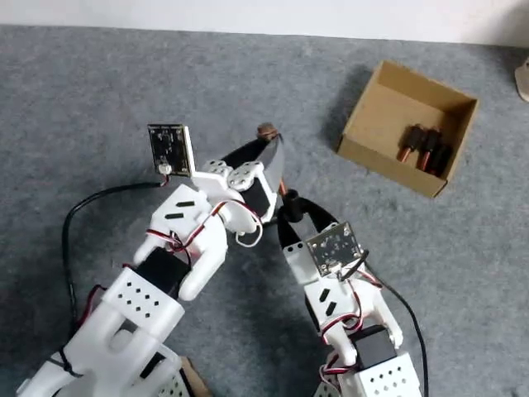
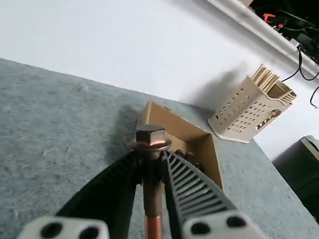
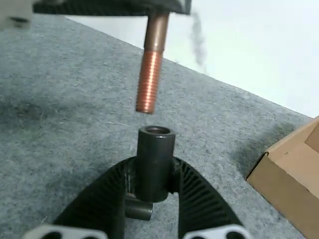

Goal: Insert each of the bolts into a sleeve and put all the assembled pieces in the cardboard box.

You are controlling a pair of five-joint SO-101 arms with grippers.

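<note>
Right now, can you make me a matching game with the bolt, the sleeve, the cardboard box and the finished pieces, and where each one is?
Things:
1. bolt
2. sleeve
3. cardboard box
4. assembled pieces

Places:
A. lying inside the cardboard box
B. clamped in the right gripper
C. standing on the grey table
D. clamped in the left gripper

Pairs: 1-D, 2-B, 3-C, 4-A.
</note>
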